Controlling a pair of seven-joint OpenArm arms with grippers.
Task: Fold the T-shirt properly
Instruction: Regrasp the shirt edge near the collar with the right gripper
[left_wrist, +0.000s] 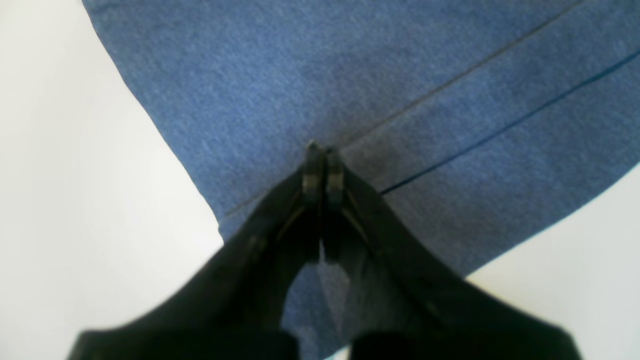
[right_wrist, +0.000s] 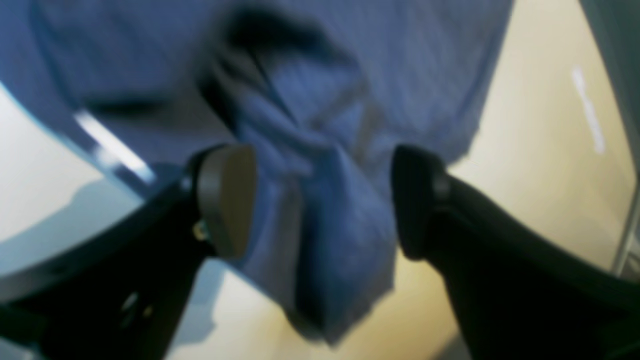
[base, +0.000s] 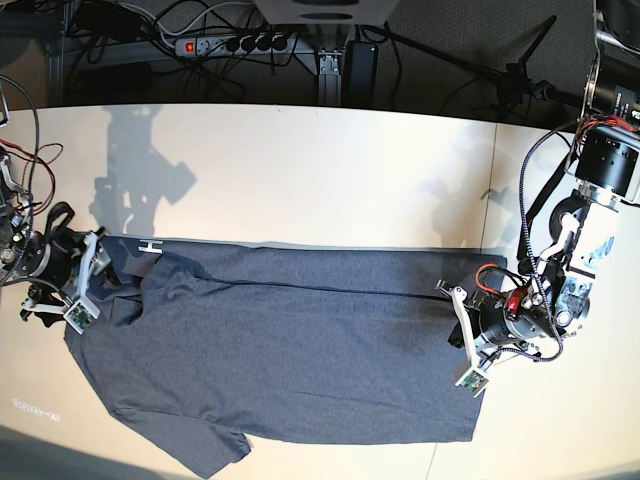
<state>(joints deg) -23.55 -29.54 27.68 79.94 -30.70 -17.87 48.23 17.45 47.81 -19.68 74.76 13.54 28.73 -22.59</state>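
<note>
The blue-grey T-shirt (base: 300, 350) lies flat across the white table (base: 320, 170), its far long side folded over, with a bit of white lettering (base: 150, 246) showing at the left. My left gripper (base: 452, 305) is at the shirt's right hem; in the left wrist view it (left_wrist: 320, 150) is shut, tips closed on nothing above the cloth (left_wrist: 300, 75). My right gripper (base: 100, 278) is at the shirt's left end. In the blurred right wrist view it (right_wrist: 320, 200) is open, with bunched cloth (right_wrist: 325, 150) lying below its fingers (right_wrist: 225, 200).
A power strip (base: 230, 43), cables and a dark stand (base: 360, 60) sit behind the table's far edge. Loose red and black wires (base: 30, 160) hang by the left arm. Bare white table surface lies beyond the shirt.
</note>
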